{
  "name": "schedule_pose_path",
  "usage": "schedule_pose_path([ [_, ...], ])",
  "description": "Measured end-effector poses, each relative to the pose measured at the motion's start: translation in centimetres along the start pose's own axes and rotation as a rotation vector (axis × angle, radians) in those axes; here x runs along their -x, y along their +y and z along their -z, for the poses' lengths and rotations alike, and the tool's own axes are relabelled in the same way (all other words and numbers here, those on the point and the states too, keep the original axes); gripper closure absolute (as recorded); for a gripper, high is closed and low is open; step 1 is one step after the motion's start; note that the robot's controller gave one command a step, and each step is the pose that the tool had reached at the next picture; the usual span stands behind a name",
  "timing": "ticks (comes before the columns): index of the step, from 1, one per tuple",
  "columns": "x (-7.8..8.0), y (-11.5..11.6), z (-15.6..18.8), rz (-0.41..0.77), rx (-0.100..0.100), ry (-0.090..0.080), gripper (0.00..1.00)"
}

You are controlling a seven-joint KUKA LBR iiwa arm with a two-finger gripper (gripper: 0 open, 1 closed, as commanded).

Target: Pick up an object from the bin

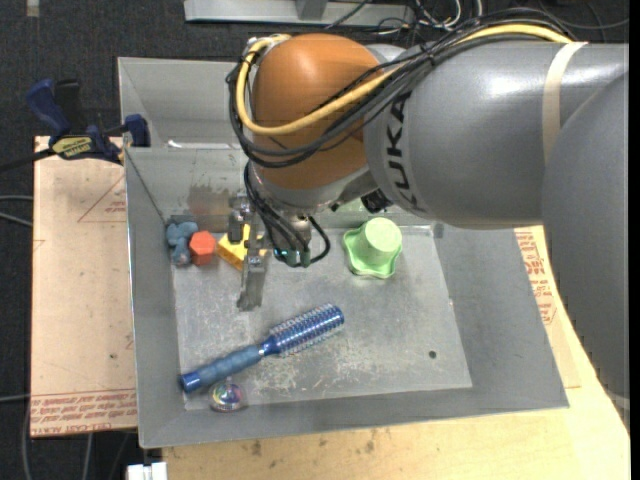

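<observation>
One small yellow piece (232, 249) lies nearest the gripper (250, 290), in the left half of the bin (400, 353) and towards its back wall. The gripper's metal hides the piece's right side, so its shape is hard to make out. The gripper stands just to the right of the piece, with its tip low over bare floor a little in front of it. Whether the gripper is open or closed cannot be told, because its parts overlap from this angle and dark cables (300, 246) hang across them; no thing is seen held in it. Just left of the yellow piece sits an orange block (203, 247); whether the two touch is unclear. Left of that, a blue-grey lump (180, 240) lies at the foot of the bin's left wall. To the gripper's right, well apart, stands a green cup-like thing (373, 248) with a wavy rim. Near the front a blue hairbrush (268, 345) lies slantwise, bristle end up-right, with a small clear ball (227, 398) just beside its handle end. Above, the orange cover (300, 108) and the grey arm (500, 138) hide much of the bin's back right, and the arm is cut off at the right.
</observation>
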State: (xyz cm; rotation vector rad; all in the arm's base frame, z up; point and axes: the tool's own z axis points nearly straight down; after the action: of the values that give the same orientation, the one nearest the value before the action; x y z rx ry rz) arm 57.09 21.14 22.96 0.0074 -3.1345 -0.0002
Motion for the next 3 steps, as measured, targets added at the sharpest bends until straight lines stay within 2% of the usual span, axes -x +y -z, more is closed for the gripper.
schedule_pose_path([
  [1, -6.7, -1.0, -9.9, 0.281, -0.002, 0.000, 0.00],
  [2, -7.3, -1.2, -16.4, 0.333, 0.000, -0.005, 0.00],
  [3, -7.1, -1.2, -16.0, 0.332, 0.001, -0.009, 1.00],
])
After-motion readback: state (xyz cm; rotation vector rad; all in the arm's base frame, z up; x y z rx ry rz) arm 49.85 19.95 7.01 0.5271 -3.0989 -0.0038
